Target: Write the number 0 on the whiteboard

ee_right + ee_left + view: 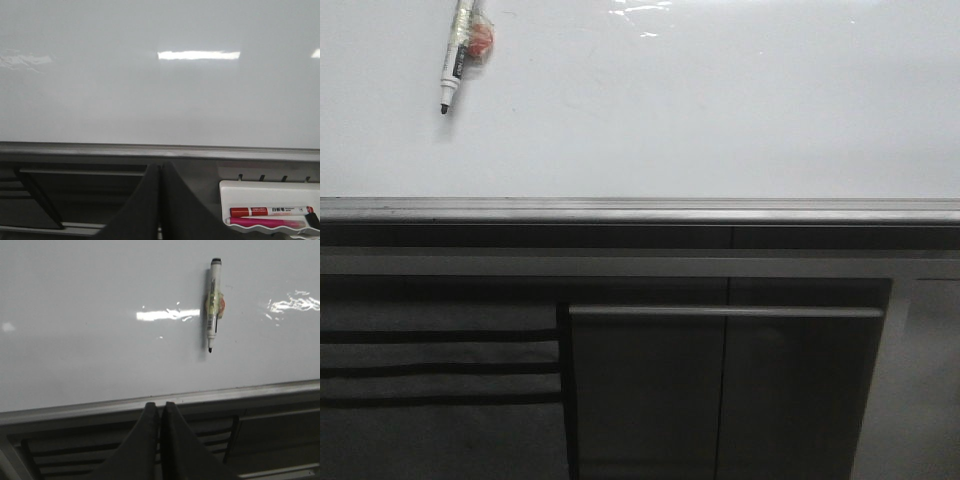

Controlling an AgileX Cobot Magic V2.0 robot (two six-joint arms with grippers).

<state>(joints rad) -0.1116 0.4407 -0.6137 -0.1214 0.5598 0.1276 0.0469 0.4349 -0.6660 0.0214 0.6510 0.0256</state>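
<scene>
white and shiny, the whiteboard (720, 110) is blank, with no number 0 on it yet. a black marker (456, 58) lies in the upper left, uncapped for writing. left fingers (159, 415) and right fingers (159, 177) are pressed together, holding nothing.

Two dark grey, matte, wedge-shaped fingers are showing on the left gripper (160, 412); the right gripper (160, 172) is showing the same tapered pair.
</scene>
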